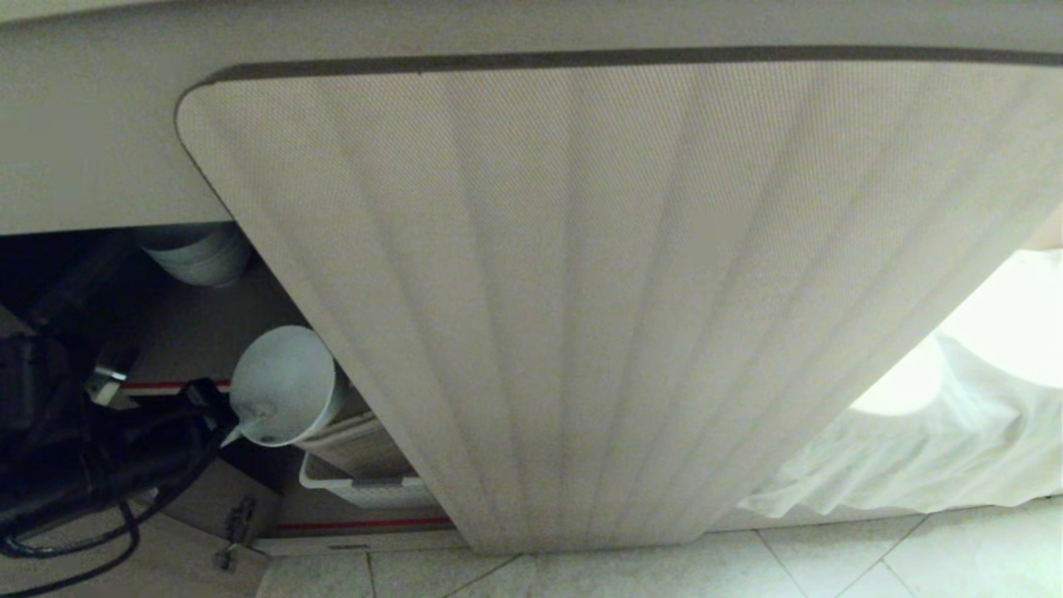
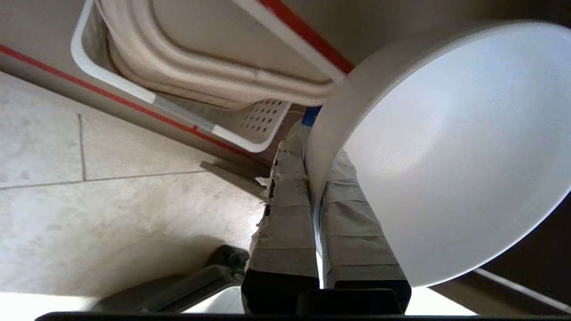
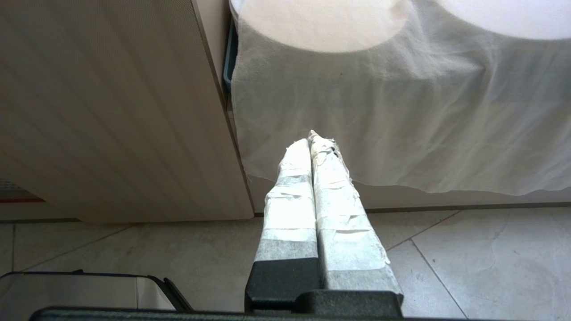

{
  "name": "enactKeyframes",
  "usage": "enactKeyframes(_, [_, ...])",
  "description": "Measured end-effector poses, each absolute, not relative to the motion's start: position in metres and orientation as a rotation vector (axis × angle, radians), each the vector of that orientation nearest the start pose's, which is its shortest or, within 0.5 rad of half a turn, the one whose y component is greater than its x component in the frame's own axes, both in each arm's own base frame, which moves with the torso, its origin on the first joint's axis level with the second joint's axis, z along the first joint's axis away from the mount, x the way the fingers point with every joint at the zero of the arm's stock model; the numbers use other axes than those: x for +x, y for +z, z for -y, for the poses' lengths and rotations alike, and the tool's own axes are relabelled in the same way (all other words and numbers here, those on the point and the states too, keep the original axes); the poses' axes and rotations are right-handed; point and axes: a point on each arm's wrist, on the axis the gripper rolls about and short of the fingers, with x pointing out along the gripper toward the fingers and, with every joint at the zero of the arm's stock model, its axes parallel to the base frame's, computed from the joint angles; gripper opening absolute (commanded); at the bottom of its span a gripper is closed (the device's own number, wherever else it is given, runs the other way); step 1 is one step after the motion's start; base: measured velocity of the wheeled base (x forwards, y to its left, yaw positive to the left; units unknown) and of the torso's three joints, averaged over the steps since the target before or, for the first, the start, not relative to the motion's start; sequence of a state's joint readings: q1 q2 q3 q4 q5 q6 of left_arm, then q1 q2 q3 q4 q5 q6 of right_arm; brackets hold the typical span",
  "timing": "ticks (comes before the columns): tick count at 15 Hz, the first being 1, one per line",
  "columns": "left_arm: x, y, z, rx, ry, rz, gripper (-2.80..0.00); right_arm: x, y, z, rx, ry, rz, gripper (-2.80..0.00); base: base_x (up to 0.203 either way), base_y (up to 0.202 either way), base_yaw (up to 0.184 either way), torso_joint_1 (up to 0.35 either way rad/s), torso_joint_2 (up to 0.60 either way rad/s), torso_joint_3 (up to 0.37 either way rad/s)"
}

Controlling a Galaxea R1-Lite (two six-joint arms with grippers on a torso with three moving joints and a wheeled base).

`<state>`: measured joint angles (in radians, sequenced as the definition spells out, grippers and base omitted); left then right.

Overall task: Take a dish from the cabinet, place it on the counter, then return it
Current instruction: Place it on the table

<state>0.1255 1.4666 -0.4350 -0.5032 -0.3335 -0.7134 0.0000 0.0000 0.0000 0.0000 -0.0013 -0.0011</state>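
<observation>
the left tool (image 2: pixel 314 178) grips the white dish (image 1: pixel 282 384) by its rim, one taped finger (image 2: pixel 283 209) on the outside of the wall and the other on the inside, pressed tight against it. the dish is tilted on edge, its hollow turned toward the head camera, and hangs in the air at the open left side of the cabinet (image 1: pixel 598 291), in front of a shelf edged with red tape (image 1: pixel 170 385). deeper in, on the shelf above, stands a stack of bluish-white bowls (image 1: pixel 199 253). below the dish a white perforated basket (image 1: pixel 365 490) sits on the lower shelf, with a beige ribbed tray leaning inside it. the ribbed cabinet door fills most of the head view, swung open. the right tool (image 3: pixel 312 142) has its taped fingers pressed together on nothing, low over the tiled floor (image 3: pixel 468 263), facing a white cloth (image 3: pixel 401 111) that hangs beside the door.
</observation>
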Motion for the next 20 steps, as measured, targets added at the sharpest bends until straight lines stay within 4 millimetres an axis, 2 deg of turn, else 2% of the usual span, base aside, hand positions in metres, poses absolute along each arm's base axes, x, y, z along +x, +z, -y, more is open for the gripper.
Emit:
enactKeyframes(14, [0.151,0.139,-0.010,-0.766,-0.060,-0.687,-2.80,-0.023,0.075,0.000,-0.001,-0.001,0.000,-2.80,0.000,0.000,0.000,0.000,0.00,0.000])
enactKeyframes(20, [0.111,0.140,-0.003,-0.714,-0.098,-0.754,-2.80,-0.023,0.075,0.000,-0.001,-0.001,0.000,-2.80,0.000,0.000,0.000,0.000,0.00,0.000])
